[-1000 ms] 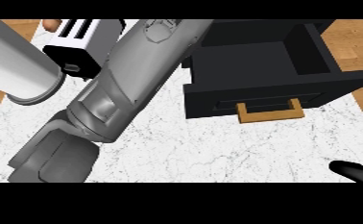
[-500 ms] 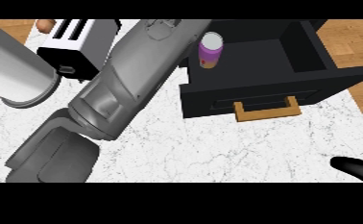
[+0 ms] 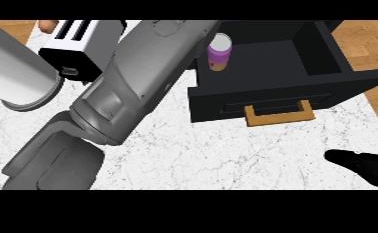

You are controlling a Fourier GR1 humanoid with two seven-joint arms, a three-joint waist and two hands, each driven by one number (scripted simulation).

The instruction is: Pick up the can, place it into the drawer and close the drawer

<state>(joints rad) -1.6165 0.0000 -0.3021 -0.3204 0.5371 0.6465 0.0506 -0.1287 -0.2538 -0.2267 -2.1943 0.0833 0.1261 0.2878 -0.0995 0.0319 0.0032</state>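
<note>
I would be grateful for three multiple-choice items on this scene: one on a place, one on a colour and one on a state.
1. Where is the can?
A. Inside the drawer, at its left side
B. Outside it, on its right
C. Balanced on its front wall

2. What colour is the drawer's handle?
A. Red
B. Blue
C. Light brown

3. What state is the drawer in?
A. Shut
B. Pulled open
C. Upside down

Answers:
1 A: the can stands upright between the drawer's walls.
2 C: the handle shows tan against the black front.
3 B: the drawer's inside is visible from above.
</note>
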